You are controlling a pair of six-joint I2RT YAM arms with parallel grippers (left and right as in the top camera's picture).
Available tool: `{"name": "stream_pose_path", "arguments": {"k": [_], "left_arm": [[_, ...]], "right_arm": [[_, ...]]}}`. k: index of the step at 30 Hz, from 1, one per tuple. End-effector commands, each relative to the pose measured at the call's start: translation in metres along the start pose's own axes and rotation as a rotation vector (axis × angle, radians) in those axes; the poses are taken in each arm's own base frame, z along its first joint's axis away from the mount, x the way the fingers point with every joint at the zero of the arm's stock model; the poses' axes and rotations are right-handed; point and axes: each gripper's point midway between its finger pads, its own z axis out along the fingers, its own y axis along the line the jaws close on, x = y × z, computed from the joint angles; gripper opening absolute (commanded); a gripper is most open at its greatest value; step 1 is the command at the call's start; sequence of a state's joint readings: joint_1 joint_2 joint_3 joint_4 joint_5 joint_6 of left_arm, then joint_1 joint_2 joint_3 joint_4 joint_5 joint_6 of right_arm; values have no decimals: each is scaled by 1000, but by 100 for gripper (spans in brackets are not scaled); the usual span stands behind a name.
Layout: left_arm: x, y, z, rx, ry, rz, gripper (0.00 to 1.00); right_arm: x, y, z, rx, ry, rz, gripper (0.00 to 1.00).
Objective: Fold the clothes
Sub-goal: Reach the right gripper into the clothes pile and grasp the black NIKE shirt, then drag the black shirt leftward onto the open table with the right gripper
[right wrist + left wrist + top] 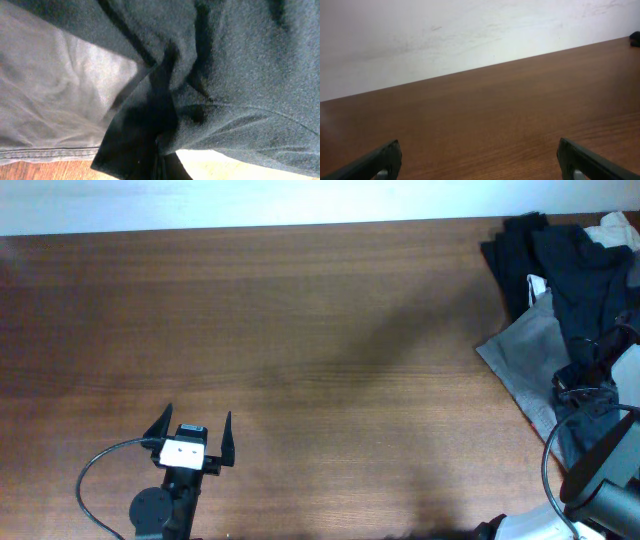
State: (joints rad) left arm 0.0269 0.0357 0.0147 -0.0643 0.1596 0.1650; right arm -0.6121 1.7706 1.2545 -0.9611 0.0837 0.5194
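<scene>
Clothes, a dark heap, lie at the far right edge of the table over a grey garment in the overhead view, the right gripper down on them and the left gripper at the front left. From the left wrist, its jaws stand wide apart, holding nothing. From the right wrist, closed jaws pinch a fold of the dark fabric.

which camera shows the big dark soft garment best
Overhead: the dark fabric garment lies heaped at far right, partly over a light grey garment. Right wrist shows only close-up folds; left wrist shows none of it clearly.
</scene>
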Motion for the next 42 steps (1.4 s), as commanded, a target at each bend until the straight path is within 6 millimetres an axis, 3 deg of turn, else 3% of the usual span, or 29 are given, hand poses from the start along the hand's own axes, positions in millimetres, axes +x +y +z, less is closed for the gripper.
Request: {"name": "stream_pose_path", "arguments": {"k": [1,10,13,17,25,31,38,42], "left_arm": [[3,-2,0,7,7,8,99],[3,-2,0,7,7,8,99],[3,-2,0,7,7,8,99],[3,-2,0,7,7,8,99],[3,-2,0,7,7,8,99],[3,-2,0,7,7,8,99],[3,-2,0,7,7,8,99],[3,-2,0,7,7,8,99]], "right_arm": [[-2,4,-7,-22,7,-9,4],[7,43,-69,-107,-7,-168,4],[22,64,-90,-128,-24,-266,4],[58,105,-106,-192,-24,-405,4],[173,202,-132,-432,43,-664,4],[274,262,-153,-589,8,-843,4],[397,307,-154,-753,-1,-1055,4],[445,324,-150,-836,-7,-1129,4]]}}
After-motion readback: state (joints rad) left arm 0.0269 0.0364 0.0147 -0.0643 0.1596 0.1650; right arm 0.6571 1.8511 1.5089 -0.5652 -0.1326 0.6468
